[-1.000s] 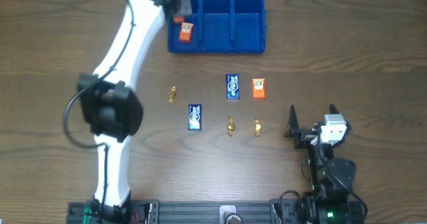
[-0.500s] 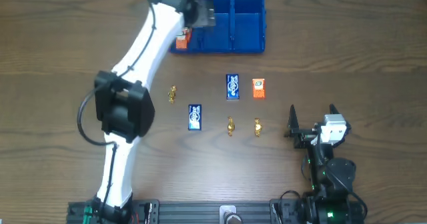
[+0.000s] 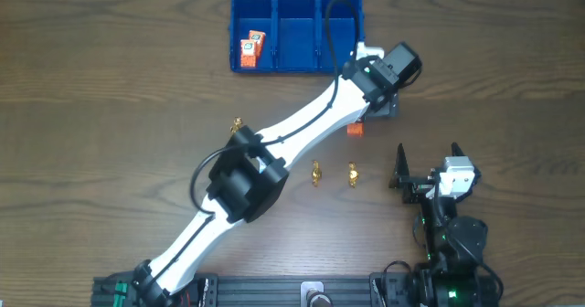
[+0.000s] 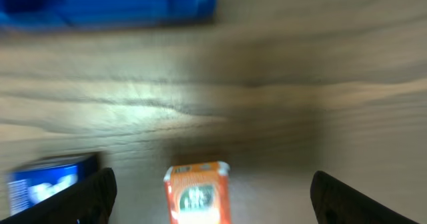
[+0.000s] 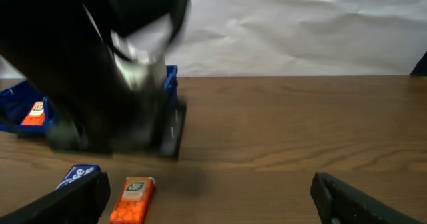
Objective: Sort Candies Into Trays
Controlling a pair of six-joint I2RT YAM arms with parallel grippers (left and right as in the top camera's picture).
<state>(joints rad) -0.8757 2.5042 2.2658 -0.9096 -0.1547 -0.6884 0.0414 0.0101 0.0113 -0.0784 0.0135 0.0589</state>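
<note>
A blue three-compartment tray (image 3: 297, 65) stands at the back of the table, with two orange candy boxes (image 3: 251, 51) in its left compartment. My left gripper (image 3: 382, 104) is open above a third orange candy box (image 4: 197, 192), which lies on the wood between its fingers (image 4: 87, 197). A blue candy bar (image 4: 50, 184) lies beside that box. Gold-wrapped candies (image 3: 316, 173) (image 3: 353, 173) (image 3: 237, 124) rest on the table. My right gripper (image 3: 428, 159) is open and empty, low at the front right.
The left arm (image 3: 302, 129) stretches diagonally across the middle of the table and covers the blue bars in the top view. From the right wrist, the left gripper's dark body (image 5: 120, 84) stands between me and the tray (image 5: 20, 101).
The left arm swung from the tray's left compartment rightward and toward the front, ending over the orange box on the table. The right arm has not moved.
</note>
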